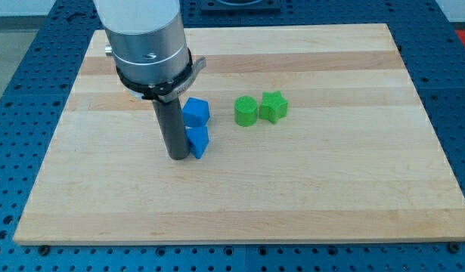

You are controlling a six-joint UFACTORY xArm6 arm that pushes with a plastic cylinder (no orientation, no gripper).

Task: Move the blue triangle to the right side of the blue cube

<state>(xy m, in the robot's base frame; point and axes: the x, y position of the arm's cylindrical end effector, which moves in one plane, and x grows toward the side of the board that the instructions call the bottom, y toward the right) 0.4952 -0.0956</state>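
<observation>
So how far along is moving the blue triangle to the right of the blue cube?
Done: my tip has reached the blue triangle block, touching its left side. In hand: the push. Left: the triangle sits below the blue cube, not right of it, near the green blocks.

My tip (177,156) touches the blue triangle's (198,141) left side on the desk (308,189), just below the blue cube (196,112).

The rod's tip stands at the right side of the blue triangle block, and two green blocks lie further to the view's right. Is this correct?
Not quite. In the camera view my tip stands at the left side of the blue triangle block, touching it or nearly so. The two green blocks do lie further to the view's right.
</observation>
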